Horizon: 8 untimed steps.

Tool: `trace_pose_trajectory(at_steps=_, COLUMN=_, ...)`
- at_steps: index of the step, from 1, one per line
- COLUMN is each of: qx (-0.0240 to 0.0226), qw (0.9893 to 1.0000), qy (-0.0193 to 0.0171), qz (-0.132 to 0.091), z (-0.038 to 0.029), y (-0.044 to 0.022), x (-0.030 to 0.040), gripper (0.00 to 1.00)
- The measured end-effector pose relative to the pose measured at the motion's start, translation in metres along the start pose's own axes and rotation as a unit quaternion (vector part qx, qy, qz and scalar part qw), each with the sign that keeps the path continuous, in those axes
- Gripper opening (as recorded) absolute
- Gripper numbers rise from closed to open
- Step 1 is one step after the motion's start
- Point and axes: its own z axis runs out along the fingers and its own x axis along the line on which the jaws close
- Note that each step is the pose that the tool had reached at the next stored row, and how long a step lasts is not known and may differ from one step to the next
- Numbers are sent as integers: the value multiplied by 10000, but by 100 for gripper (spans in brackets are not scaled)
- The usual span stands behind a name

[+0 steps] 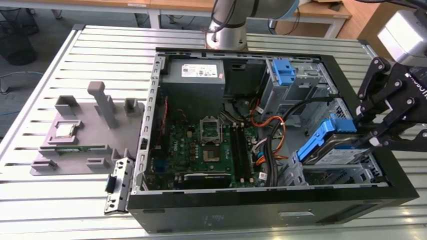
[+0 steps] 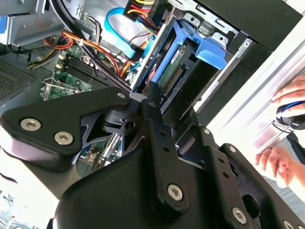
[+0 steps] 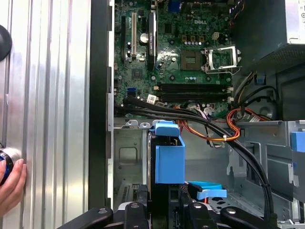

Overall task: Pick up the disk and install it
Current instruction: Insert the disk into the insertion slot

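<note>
Pinching the disk (image 1: 333, 150) in the gripper (image 1: 371, 141), tilting just ahead of it above the drive bay (image 1: 347, 172). Exposing its connector edge in the second wrist view; revealing the circuit board (image 3: 190, 57) beyond in the first wrist view; catching a person's hand (image 3: 12, 188) outside the case (image 3: 99, 119).

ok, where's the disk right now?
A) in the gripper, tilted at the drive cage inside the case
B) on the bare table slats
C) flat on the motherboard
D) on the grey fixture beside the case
A: in the exterior view the gripper is closed on one end of the disk, which sits tilted over the metal drive cage in a corner of the computer case.
</note>
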Motion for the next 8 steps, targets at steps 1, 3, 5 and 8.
trace_pose_trajectory(at_steps=1, qx=0, qw=10000, qy=0, qz=0, z=7, y=-1, x=0, gripper=35)
trace_pose_trajectory(at_steps=3, qx=0, qw=10000, qy=0, qz=0, z=22, y=-2, x=2, gripper=35)
trace_pose_trajectory(at_steps=5, qx=0, qw=10000, qy=0, qz=0, z=36, y=-3, x=3, gripper=35)
trace_pose_trajectory(at_steps=8, qx=0, qw=10000, qy=0, qz=0, z=57, y=-4, x=4, gripper=35)
